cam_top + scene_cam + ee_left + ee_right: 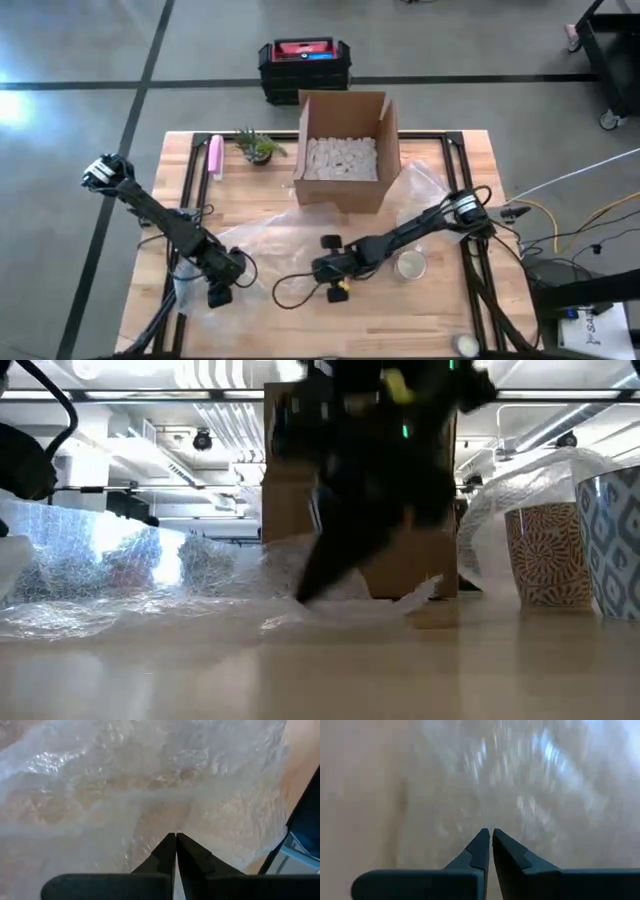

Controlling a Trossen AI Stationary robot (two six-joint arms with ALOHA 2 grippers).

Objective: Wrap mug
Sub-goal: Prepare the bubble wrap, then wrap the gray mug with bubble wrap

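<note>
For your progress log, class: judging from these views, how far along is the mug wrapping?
Early stage. Done: the clear bubble wrap sheet lies spread on the wooden table. In hand: the left gripper and right gripper are both shut, low over the wrap; whether they pinch it is unclear. Left: the patterned mug stands bare beside the sheet, and the open cardboard box holds only white filler.

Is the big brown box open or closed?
Open. The cardboard box has its flaps standing up, and the high view looks straight down onto white packing pieces inside it.
</note>
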